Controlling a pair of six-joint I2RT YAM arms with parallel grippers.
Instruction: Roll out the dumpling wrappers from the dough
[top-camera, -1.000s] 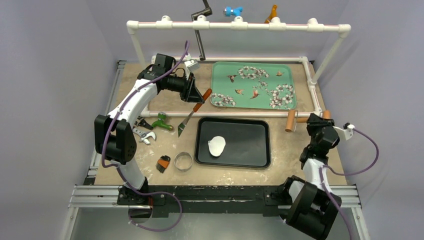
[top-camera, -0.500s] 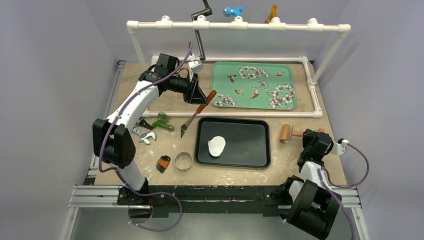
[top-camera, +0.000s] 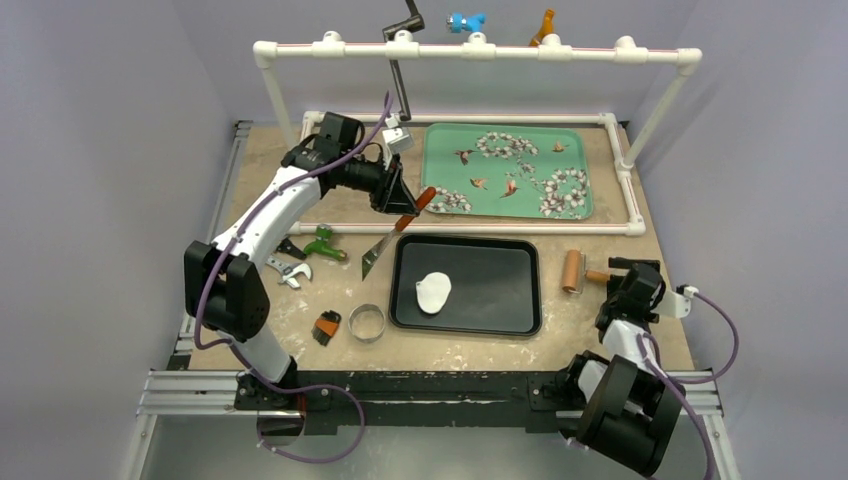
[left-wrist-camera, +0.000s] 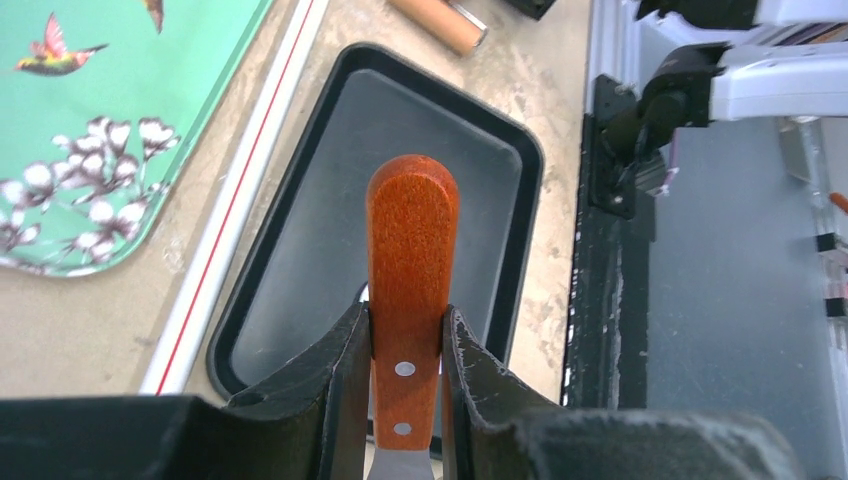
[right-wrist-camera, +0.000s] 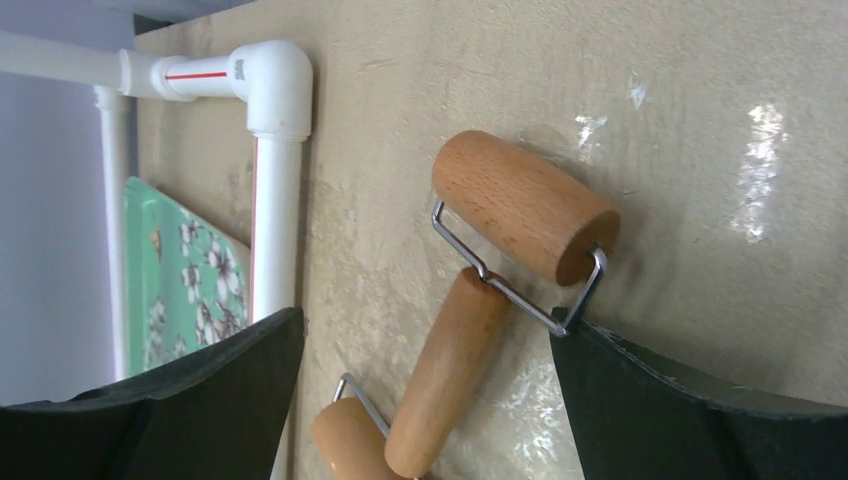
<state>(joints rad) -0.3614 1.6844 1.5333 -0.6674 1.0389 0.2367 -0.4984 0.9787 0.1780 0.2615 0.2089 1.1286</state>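
Note:
A thin, roughly round white dumpling wrapper (top-camera: 433, 292) of dough lies in the left half of the black tray (top-camera: 505, 315). My left gripper (top-camera: 401, 203) (left-wrist-camera: 405, 330) is shut on the orange wooden handle (left-wrist-camera: 412, 240) of a metal scraper, whose blade (top-camera: 372, 260) hangs over the table just off the tray's far-left corner. A wooden rolling pin (top-camera: 573, 270) (right-wrist-camera: 525, 205) lies on the table right of the tray. My right gripper (top-camera: 617, 273) (right-wrist-camera: 425, 330) is open, its fingers apart on either side of the pin's handle (right-wrist-camera: 445, 370).
A metal ring cutter (top-camera: 367, 322) and a small brush (top-camera: 325, 327) sit left of the black tray. A wrench (top-camera: 290, 270) and a green tool (top-camera: 325, 243) lie further left. The green flowered tray (top-camera: 505, 170) sits behind a white pipe (top-camera: 480, 228); a pipe frame (top-camera: 470, 50) stands at the back.
My right arm brought the rolling pin down onto the table right of the black tray and opened its jaws. My left arm carried the scraper slightly right, toward the tray.

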